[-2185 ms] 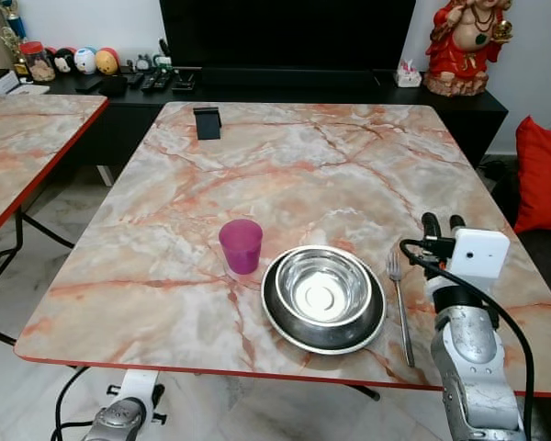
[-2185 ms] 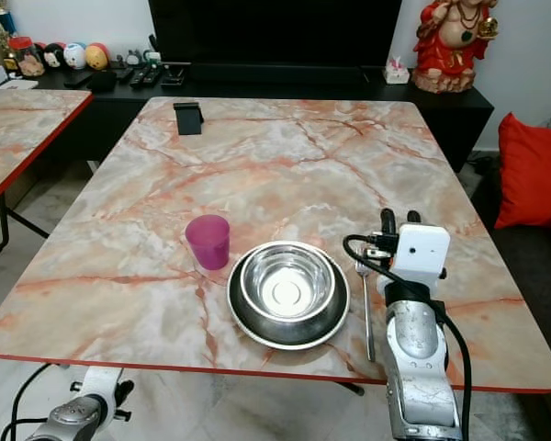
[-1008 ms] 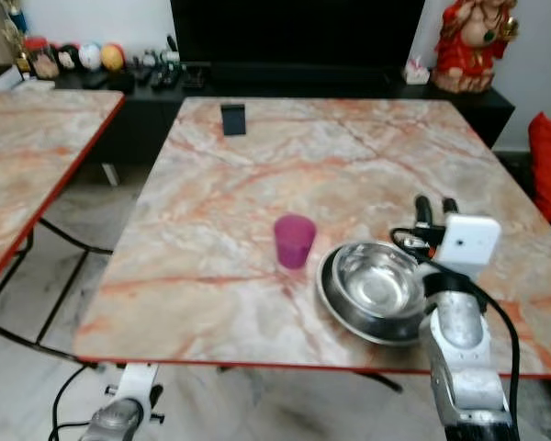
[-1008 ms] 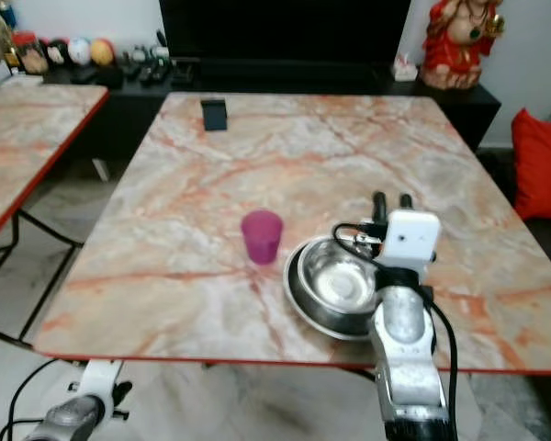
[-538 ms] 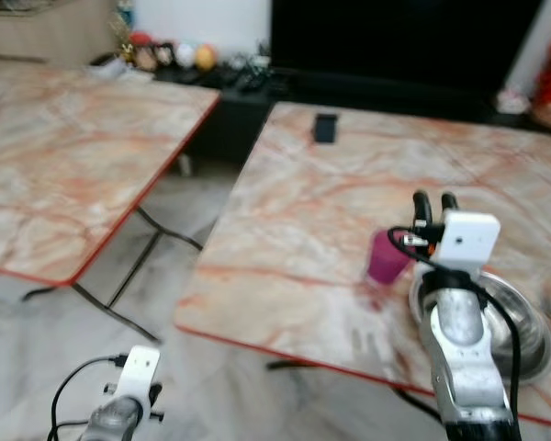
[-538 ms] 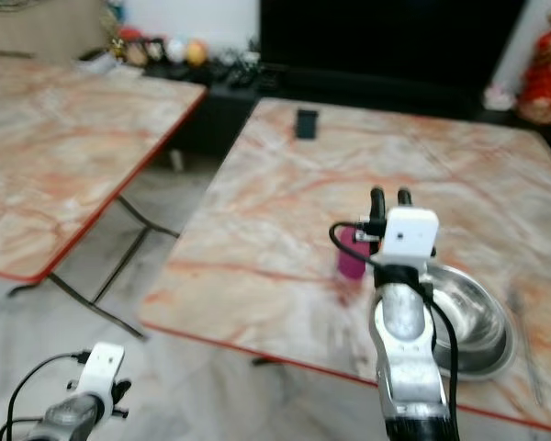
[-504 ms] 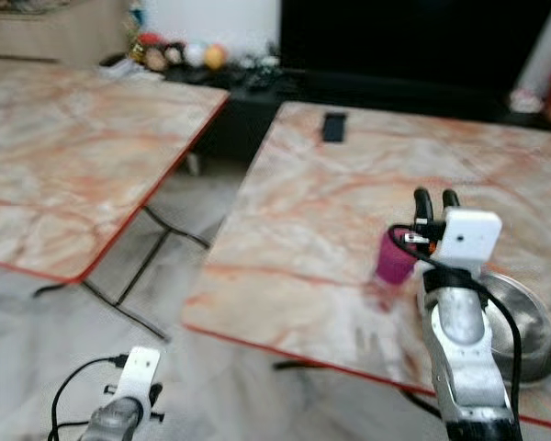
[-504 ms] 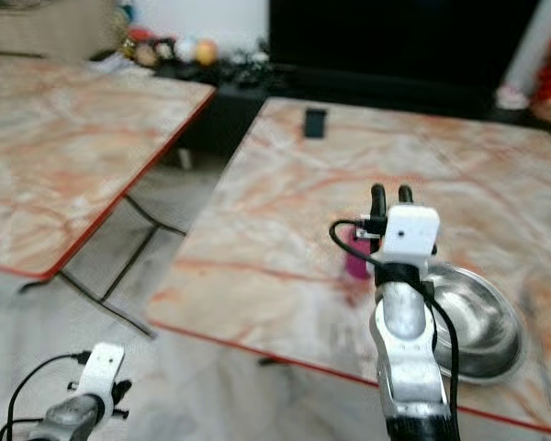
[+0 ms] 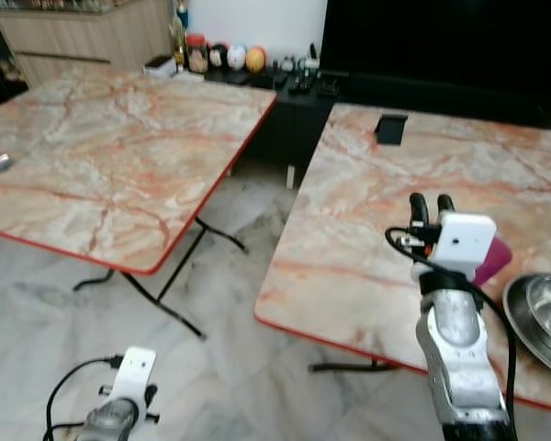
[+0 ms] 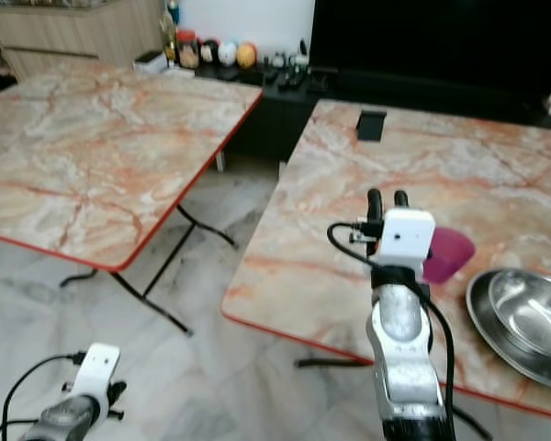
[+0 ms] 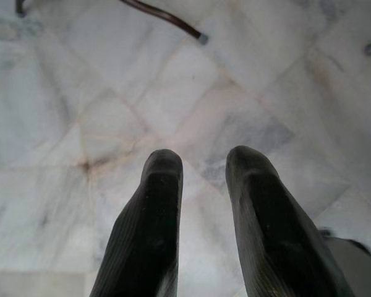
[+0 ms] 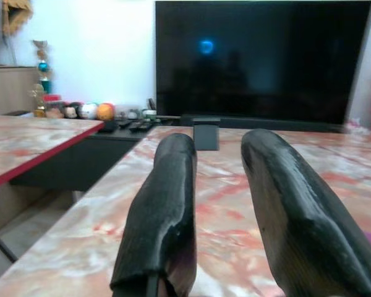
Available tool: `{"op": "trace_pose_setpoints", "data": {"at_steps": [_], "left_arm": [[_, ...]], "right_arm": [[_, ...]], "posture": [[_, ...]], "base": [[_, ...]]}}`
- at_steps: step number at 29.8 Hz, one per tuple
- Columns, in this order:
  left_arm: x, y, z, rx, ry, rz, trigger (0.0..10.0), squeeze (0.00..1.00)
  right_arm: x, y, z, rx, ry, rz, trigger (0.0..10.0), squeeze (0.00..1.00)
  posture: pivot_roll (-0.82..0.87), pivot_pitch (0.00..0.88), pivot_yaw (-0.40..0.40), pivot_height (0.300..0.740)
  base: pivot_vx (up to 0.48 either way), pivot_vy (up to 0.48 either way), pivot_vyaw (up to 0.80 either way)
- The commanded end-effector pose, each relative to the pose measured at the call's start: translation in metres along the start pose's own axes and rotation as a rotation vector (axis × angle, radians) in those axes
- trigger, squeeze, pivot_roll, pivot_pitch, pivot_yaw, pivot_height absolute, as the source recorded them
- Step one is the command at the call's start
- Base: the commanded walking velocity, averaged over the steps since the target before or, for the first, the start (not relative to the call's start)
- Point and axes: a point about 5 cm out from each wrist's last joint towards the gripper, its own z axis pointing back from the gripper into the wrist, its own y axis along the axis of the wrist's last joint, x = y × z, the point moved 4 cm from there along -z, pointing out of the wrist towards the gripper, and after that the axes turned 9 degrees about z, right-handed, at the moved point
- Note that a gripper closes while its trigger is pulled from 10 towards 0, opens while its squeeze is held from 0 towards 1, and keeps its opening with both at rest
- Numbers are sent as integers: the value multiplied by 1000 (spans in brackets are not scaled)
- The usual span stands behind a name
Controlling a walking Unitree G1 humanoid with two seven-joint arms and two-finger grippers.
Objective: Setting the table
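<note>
- Right gripper point(image 9: 426, 203) raised over the near edge of the orange-veined marble table with red rim point(image 9: 349, 230); its two black fingers stand narrowly apart, holding nothing.
- Magenta plastic cup point(image 10: 447, 254) stands on that table just behind the right wrist (partly hidden by the white camera housing).
- Shiny steel bowl point(image 10: 523, 322) sits beside the cup, by the table's near edge.
- Left gripper point(image 11: 201, 185) hangs low over the pale marble floor point(image 11: 80, 124), fingers slightly parted, empty.
- Second marble table point(image 9: 119, 156) stands to the left.
</note>
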Motion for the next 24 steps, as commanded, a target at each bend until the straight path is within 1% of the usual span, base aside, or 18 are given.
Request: {"op": "trace_pose_setpoints", "data": {"at_steps": [1,10,24], "left_arm": [[-7,-1,1,-11,17,-8,10000,0],[-7,-2,1,-11,17,-9,10000,0],[-6,-4,1,-12,7,-26,10000,0]], "right_arm": [[-3,7,-2,25,4,-19,10000,0],[-5,7,-2,23,9,-21,10000,0],[-7,7,-2,27,12,-26,10000,0]], "posture": [[-18,0,1,740],[-20,0,3,740],[-24,0,7,740]], "base": [[0,304,0],[0,308,0],[0,361,0]]}}
